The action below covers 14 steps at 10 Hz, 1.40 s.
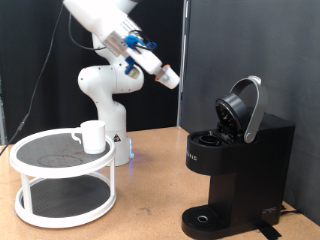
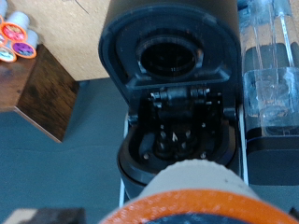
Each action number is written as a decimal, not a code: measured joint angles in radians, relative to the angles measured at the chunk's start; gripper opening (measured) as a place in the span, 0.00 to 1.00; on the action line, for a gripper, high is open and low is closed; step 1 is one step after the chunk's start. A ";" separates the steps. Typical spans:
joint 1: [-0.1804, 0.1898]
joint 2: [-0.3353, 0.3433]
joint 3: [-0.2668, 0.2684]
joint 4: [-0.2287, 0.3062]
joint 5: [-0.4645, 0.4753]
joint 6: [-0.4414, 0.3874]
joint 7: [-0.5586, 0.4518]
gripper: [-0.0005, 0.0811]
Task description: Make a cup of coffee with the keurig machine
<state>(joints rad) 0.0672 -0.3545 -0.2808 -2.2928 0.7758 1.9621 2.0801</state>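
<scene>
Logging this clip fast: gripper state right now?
Gripper: raised to the left of the keurig machine, whose lid stands open; it is closed on an orange-rimmed coffee pod, held between its fingers.

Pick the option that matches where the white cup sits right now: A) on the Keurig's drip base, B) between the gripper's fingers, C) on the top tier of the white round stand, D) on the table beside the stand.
C: the cup stands on the top tier of the white round stand, apart from the keurig machine, whose drip base is bare.

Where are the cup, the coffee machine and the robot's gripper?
cup (image 1: 93, 136): exterior view, its white side.
coffee machine (image 1: 222, 185): exterior view, its black front.
gripper (image 1: 171, 77): exterior view, its white tip, up to the left of the machine.
</scene>
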 joint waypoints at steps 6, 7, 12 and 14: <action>0.042 0.035 0.111 0.032 0.038 0.109 0.039 0.46; 0.041 0.035 0.111 0.030 0.038 0.109 0.036 0.46; 0.042 0.080 0.159 -0.002 0.007 0.199 0.043 0.46; 0.042 0.100 0.176 -0.015 0.003 0.224 0.040 0.46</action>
<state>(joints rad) 0.1090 -0.2545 -0.1049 -2.3076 0.7786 2.1863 2.1204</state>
